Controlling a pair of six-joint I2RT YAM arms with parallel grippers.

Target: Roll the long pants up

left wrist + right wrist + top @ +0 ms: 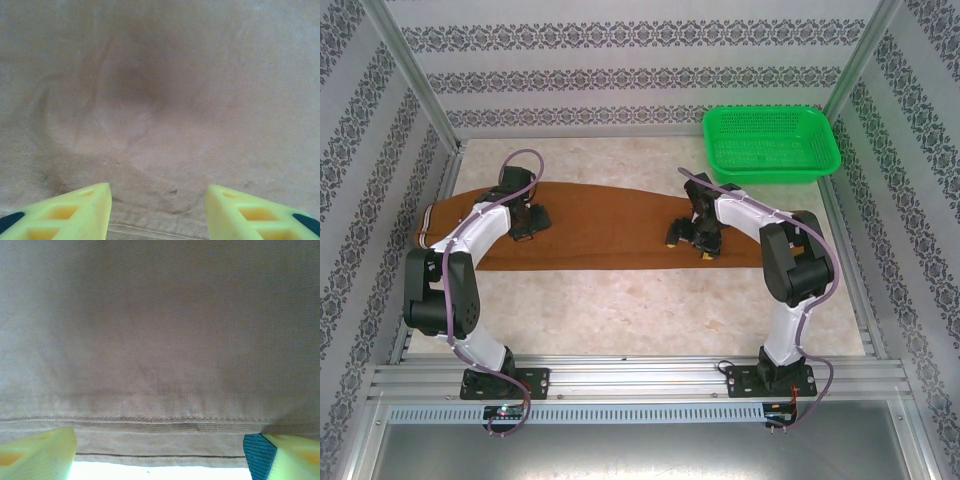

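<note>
The long brown pants [600,225] lie flat across the table, stretched from the far left to the middle right. My left gripper [528,224] rests low over the left part of the cloth, open. In the left wrist view its yellow fingers [85,212] stand apart over slightly wrinkled fabric [160,100], left gripper [157,210]. My right gripper [688,240] sits over the right half of the pants, open. In the right wrist view the stitched hem [160,437] runs between the spread fingertips [45,452], right gripper [160,452], with nothing pinched.
A green plastic basket [772,145] stands at the back right, beyond the right arm. Bare marbled tabletop [650,310] lies between the pants and the arm bases. Patterned walls and metal posts enclose the table.
</note>
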